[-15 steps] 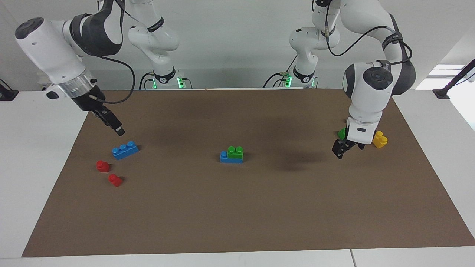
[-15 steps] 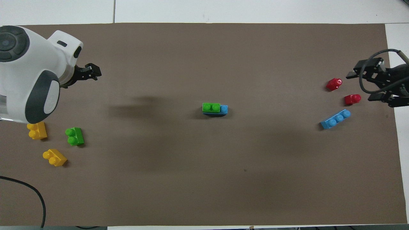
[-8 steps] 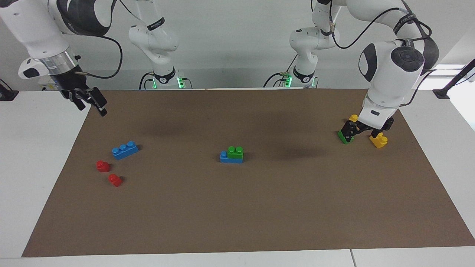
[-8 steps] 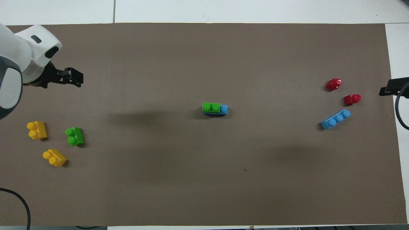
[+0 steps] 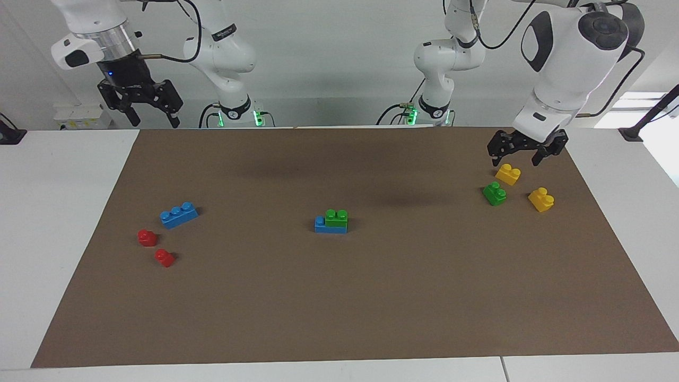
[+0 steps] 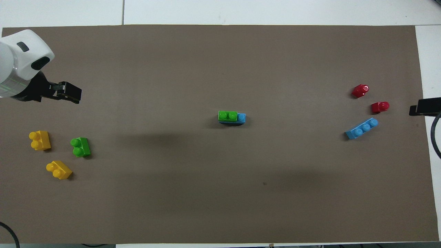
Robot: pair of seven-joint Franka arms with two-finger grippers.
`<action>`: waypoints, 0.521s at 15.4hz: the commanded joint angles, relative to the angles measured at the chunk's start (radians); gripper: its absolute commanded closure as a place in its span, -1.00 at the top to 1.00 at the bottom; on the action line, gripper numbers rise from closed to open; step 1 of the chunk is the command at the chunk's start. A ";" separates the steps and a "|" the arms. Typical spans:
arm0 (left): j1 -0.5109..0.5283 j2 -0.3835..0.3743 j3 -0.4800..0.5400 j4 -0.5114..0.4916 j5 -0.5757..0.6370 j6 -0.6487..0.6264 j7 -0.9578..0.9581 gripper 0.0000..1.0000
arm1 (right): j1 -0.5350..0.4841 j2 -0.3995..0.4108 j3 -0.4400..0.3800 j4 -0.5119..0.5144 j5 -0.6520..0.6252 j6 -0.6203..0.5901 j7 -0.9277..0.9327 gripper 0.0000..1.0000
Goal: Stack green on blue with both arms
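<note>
A green brick (image 5: 336, 217) sits stacked on a blue brick (image 5: 320, 224) at the middle of the mat; the pair also shows in the overhead view (image 6: 227, 115). A second green brick (image 5: 494, 194) lies loose toward the left arm's end, and a second blue brick (image 5: 179, 214) toward the right arm's end. My left gripper (image 5: 517, 156) hangs open and empty in the air over bare mat, farther from the robots than the yellow bricks. My right gripper (image 5: 154, 119) is open and empty, raised over the right arm's end of the mat.
Two yellow bricks (image 5: 507, 174) (image 5: 541, 199) lie beside the loose green brick. Two red bricks (image 5: 147, 237) (image 5: 165, 258) lie farther from the robots than the loose blue brick. The brown mat (image 5: 339, 307) covers the table.
Both arms have risen and drawn back toward their bases. The left gripper rose from over bare mat; the right gripper moved away from the loose blue brick. No brick moved.
</note>
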 commanded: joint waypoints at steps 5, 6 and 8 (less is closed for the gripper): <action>0.009 -0.029 0.007 0.021 -0.076 -0.044 -0.041 1.00 | 0.026 0.128 0.002 0.165 -0.006 -0.124 -0.020 1.00; 0.004 -0.028 0.007 0.021 -0.057 -0.030 -0.042 1.00 | 0.034 0.128 0.002 0.165 -0.006 -0.121 -0.020 1.00; -0.003 -0.029 0.004 0.021 -0.052 -0.014 -0.071 1.00 | 0.039 0.129 0.004 0.165 -0.010 -0.120 -0.020 1.00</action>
